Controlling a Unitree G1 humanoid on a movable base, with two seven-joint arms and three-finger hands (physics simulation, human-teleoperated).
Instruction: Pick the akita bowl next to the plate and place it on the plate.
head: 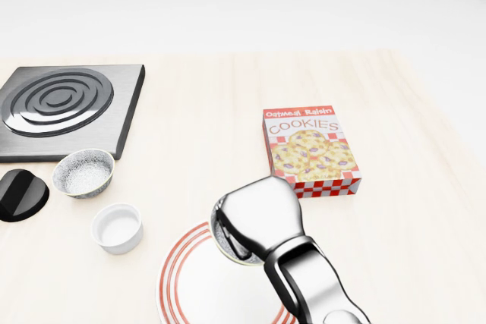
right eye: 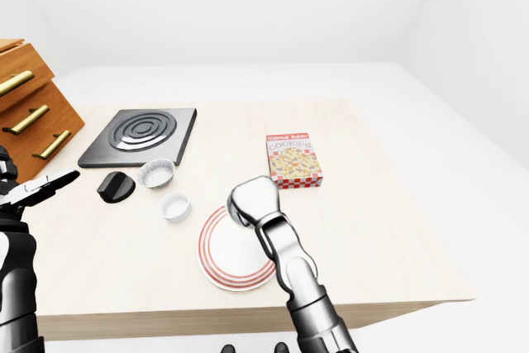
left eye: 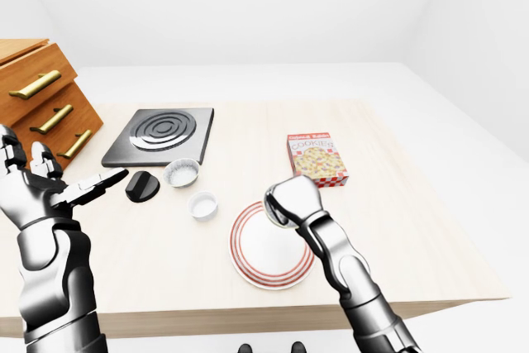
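My right hand [head: 254, 218] is closed into a fist over the top edge of the red-ringed white plate [head: 182, 286]. Under the fingers peeks the greyish rim of a bowl, the akita bowl [head: 226, 249], held just above the plate; most of it is hidden by the hand. In the left-eye view the same rim [left eye: 275, 219] shows at the hand's lower left. My left hand [left eye: 62, 188] hovers open, fingers spread, at the left edge of the table, away from everything.
Left of the plate stand a small white ramekin [left eye: 202, 205], a speckled grey bowl [left eye: 181, 173] and a black round object [left eye: 142, 185]. A black stove plate [left eye: 161, 134] lies above them, a cookie box [left eye: 316, 158] to the right, a wooden drawer cabinet [left eye: 41, 97] far left.
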